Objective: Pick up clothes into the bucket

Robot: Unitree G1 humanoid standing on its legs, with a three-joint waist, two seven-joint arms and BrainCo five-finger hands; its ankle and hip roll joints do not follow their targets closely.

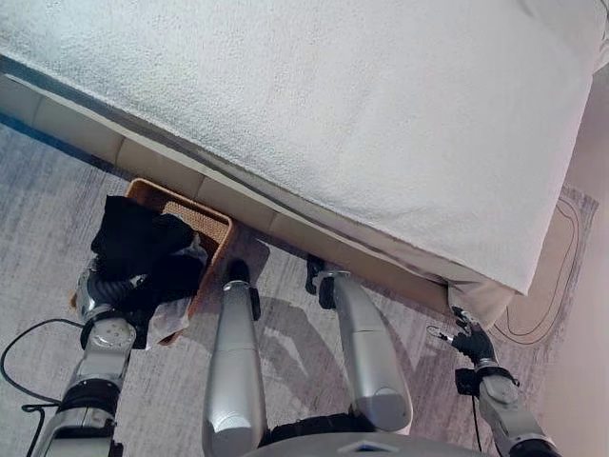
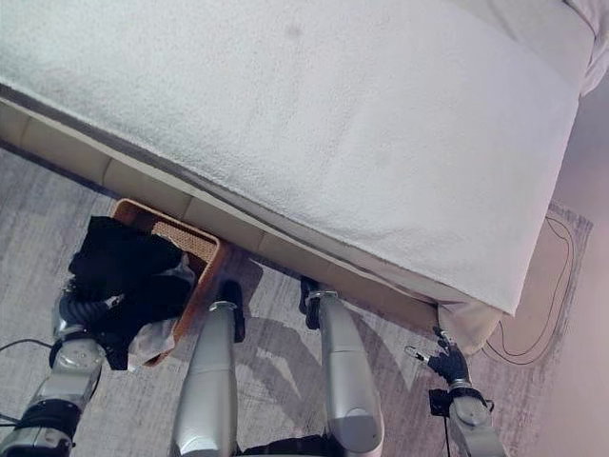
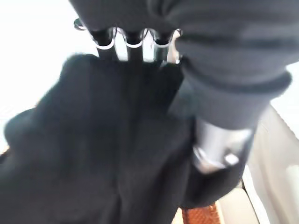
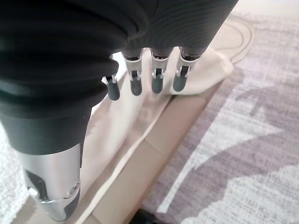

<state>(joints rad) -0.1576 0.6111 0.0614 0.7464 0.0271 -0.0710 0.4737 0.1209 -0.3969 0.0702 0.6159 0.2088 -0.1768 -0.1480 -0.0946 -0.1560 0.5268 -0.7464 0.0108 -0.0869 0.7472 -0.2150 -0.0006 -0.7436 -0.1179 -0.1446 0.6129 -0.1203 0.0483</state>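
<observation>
We had the left hand (image 1: 105, 297) opening on the black garment (image 1: 143, 249), which hung over the basket (image 1: 211, 230) on the rug (image 1: 285, 314) beside the bed (image 1: 333, 105). A pale cloth (image 1: 173, 319) lay in the basket too. Our right hand (image 4: 140, 79) hung relaxed, grasping nothing, near the bed's corner.

My left hand (image 1: 105, 307) is silver with a dark cover. The cloth (image 1: 138, 249) is black. The basket (image 1: 211, 228) is brown and woven. At twelve o'clock, the bed cover (image 1: 362, 124) is white. The carpet (image 1: 285, 314) is streaky grey.
</observation>
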